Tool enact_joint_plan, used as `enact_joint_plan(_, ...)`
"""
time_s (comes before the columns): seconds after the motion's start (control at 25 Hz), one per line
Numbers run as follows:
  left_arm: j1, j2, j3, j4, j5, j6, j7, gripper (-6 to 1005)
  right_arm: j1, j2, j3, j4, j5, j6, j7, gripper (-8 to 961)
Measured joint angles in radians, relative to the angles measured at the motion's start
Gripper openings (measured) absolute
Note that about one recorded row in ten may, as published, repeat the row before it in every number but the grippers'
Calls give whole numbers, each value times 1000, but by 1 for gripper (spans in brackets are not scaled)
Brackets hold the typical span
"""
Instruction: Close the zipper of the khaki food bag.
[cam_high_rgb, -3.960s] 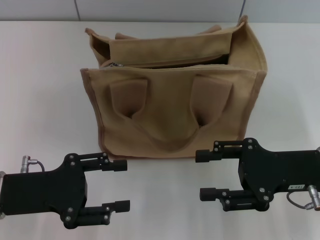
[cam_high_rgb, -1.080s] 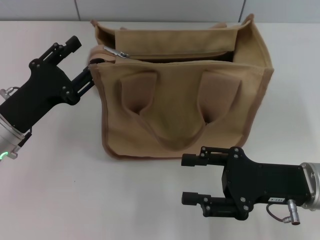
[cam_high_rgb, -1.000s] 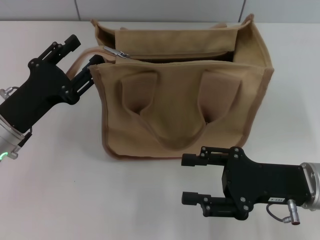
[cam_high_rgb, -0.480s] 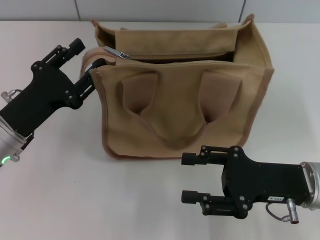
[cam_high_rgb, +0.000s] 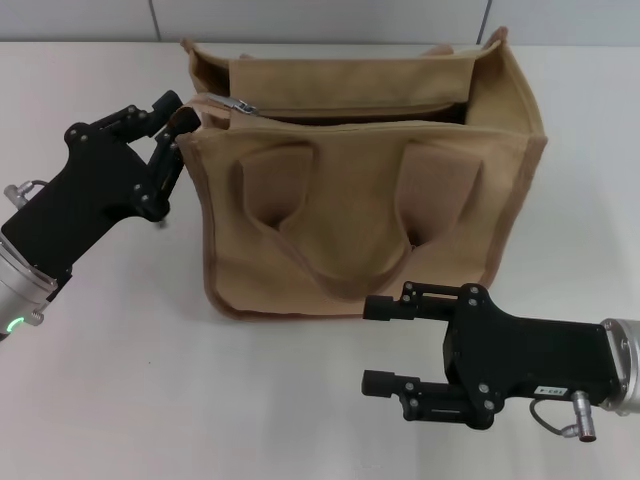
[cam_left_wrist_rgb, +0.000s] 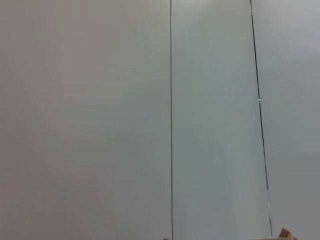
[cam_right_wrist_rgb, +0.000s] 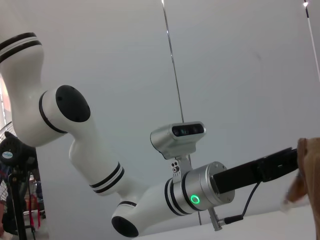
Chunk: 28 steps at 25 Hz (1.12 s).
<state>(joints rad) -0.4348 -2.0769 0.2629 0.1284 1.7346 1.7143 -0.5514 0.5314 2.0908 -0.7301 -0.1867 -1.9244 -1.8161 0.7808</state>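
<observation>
My left gripper (cam_high_rgb: 177, 122) is pinched narrow at the left end of the bag (cam_high_rgb: 365, 215), just beside the zipper (cam_high_rgb: 330, 110) and its silver tab. My right gripper (cam_high_rgb: 378, 342) hangs wide apart, parked before the bag on the table (cam_high_rgb: 120, 380).

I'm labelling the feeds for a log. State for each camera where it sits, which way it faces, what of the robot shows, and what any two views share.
Head view: on the robot's head, facing forward and down at the khaki food bag on the table; left gripper at the bag's left end beside the zipper, right gripper open in front.
Left wrist view: on the left wrist, facing a wall; no robot parts show.
Right wrist view: on the right wrist, facing the left arm.
Shared: head and right wrist views both show the left arm.
</observation>
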Motion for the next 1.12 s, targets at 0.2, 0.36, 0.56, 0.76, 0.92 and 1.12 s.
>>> enact_joint_plan(0.2,0,0,-1,0,0,7,0,119,0,0,0,12,2,-13,-7,661)
enact_joint_plan(0.36,-1,0,-9,-14,-3,29,0,40,-1,-7,22,22,39,-81,87,661)
enact_joint_plan(0.56,-6,0,-12,-27,-6,59,0,20,-35,-8,46,-10,164,-155,138,661)
enact_joint_plan(0.76,-27,-1,-28,-63,-7,131,-1,20,-41,-5,53,-8,319,-157,173,661)
enact_joint_plan(0.92,-42,-2,-31,-85,-7,171,-1,20,-10,-3,53,-6,398,-100,252,661)
enact_joint_plan(1.12,-45,-3,-33,-93,-9,146,-1,20,37,-3,54,-8,449,-32,330,661)
